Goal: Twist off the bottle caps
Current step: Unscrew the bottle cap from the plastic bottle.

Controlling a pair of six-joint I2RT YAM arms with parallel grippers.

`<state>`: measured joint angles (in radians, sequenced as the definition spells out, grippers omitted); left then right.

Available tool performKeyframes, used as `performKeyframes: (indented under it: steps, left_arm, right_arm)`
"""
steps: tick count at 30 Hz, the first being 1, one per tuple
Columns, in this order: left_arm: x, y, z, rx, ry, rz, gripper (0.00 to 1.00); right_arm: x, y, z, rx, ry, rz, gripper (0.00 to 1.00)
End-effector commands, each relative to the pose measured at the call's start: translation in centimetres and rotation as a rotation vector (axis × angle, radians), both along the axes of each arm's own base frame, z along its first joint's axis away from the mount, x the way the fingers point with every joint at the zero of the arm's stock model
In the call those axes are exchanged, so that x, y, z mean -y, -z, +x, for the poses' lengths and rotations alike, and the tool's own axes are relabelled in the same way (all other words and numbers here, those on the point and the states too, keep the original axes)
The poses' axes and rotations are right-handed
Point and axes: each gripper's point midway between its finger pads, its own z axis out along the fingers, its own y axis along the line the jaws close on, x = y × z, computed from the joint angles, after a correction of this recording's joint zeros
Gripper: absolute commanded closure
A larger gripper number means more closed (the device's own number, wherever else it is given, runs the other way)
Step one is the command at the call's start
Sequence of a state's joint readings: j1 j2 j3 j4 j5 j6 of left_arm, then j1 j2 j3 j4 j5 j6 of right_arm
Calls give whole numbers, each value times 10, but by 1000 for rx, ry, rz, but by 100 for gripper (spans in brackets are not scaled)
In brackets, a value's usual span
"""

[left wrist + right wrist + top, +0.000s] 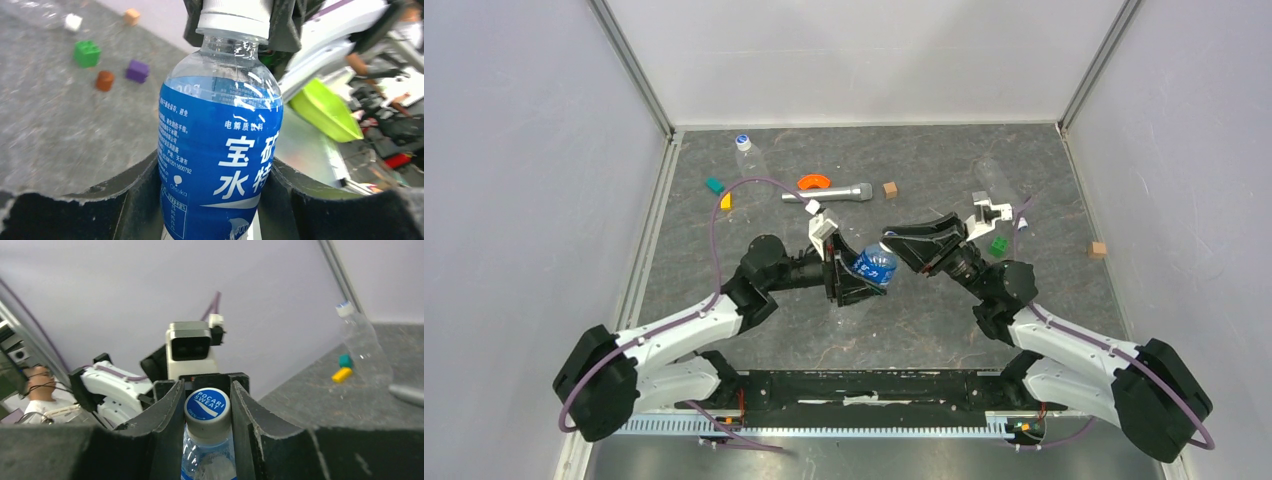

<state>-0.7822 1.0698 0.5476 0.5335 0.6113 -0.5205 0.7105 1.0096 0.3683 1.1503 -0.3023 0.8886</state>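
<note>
The blue-label bottle (pixel 220 150) is held off the table (pixel 924 320) at centre, neck twd the right arm, cap (pixel 207 405) still on (blue top, white rim). Right gripper (pixel 896 243): fingers closed tight on both sides of the cap. Left gripper (pixel 856 278): clamped on the bottle's body, fingers snug vs the label. Clear bottle (pixel 749 158) sits back-left, capped; 2nd clear bottle (pixel 991 178) back-right. Silver cylinder (pixel 829 193) lies btw them, orange piece (pixel 813 181) just beside it
</note>
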Motion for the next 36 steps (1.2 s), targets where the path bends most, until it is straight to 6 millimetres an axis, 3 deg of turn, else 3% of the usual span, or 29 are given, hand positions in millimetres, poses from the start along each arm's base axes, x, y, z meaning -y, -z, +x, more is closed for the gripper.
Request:
performKeyframes:
  steps: [1,6,8,10,11,13,14,17,21,27,36]
  left_arm:
    - [-2,-64,4,-47,57,-282,98]
    - [2,-79,-14,-51,210,-346,98]
    - [3,-77,-15,-50,223,-335,98]
    - [5,-63,-8,-60,180,-263,98]
    - [5,-53,-3,-54,142,-210,98]
    - [-3,-26,14,-4,-13,-32,98]
    - [-11,-17,21,61,-80,58,98]
    - [-39,9,39,113,-253,296,98]
    - [-63,20,44,221,-349,497,98]
    - [-68,28,23,525,-239,768,98]
    - [-68,39,6,740,-67,869,98]
  right_arm:
    - [11,-73,-83,357,-273,167,100]
    - [12,-82,-104,469,-345,149,100]
    - [9,-81,-102,478,-333,118,100]
    - [4,-75,-88,424,-286,73,100]
    - [4,-71,-80,403,-249,52,90]
    - [3,-60,-61,332,-156,-17,52]
    - [3,-54,-47,290,-94,-64,40]
    - [12,-36,-9,154,103,-218,25]
    - [18,-25,4,91,152,-346,22]
    - [17,7,11,-9,75,-513,21]
    - [7,56,-25,-32,-275,-577,21]
